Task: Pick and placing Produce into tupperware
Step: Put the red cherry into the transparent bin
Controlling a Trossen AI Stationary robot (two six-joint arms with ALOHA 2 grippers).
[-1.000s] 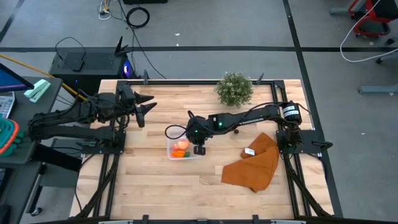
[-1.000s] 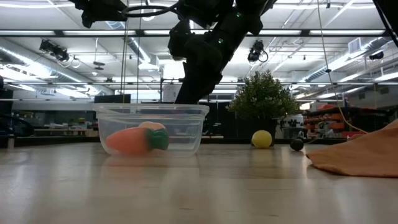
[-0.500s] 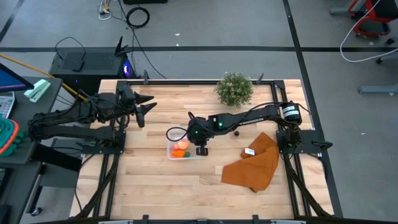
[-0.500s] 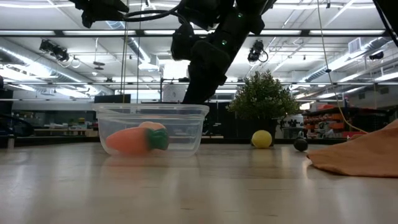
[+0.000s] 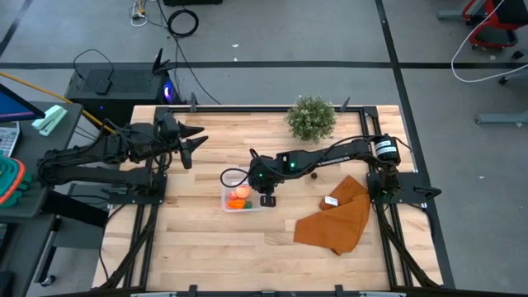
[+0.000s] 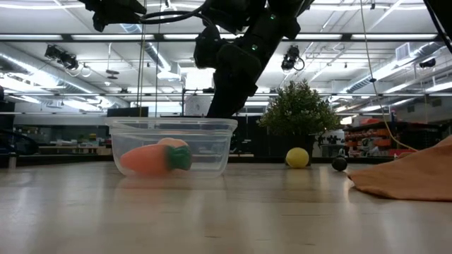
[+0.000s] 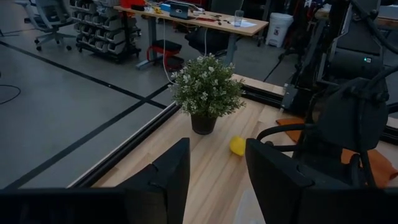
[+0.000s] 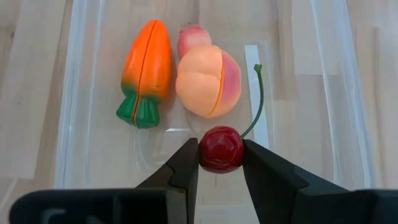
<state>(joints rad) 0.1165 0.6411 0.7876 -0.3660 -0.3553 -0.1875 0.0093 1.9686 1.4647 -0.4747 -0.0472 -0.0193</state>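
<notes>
The clear tupperware (image 5: 244,198) (image 6: 173,144) stands mid-table and holds the orange carrot (image 8: 146,68) (image 6: 150,159) and the pale peach (image 8: 208,81), both lying on its bottom. My right gripper (image 8: 221,149) (image 5: 266,199) hangs over the tupperware (image 8: 348,112), shut on a small red cherry (image 8: 221,150) with a green stem. The yellow lemon (image 7: 237,145) (image 6: 297,157) rests on the table near the potted plant. My left gripper (image 5: 196,140) (image 7: 217,168) waits open near the table's left edge, clear of everything. My right gripper pinches the cherry's round red body (image 8: 219,148) between its two fingers (image 8: 186,165), one on each side, coming from above and pointing down. The green stem (image 8: 256,106) sticks out free past the fingers. The cherry sits over the tupperware's inside, beside the peach.
A bushy potted plant (image 5: 311,118) (image 6: 300,116) stands at the far edge. A brown-orange cloth (image 5: 338,216) (image 6: 409,176) lies on the right. A small dark ball (image 6: 340,164) sits on the table between lemon and cloth. Bare wood lies near and left of the tupperware.
My right gripper has shifted a little toward the table's right over the tupperware, then kept still, staying shut on the cherry.
</notes>
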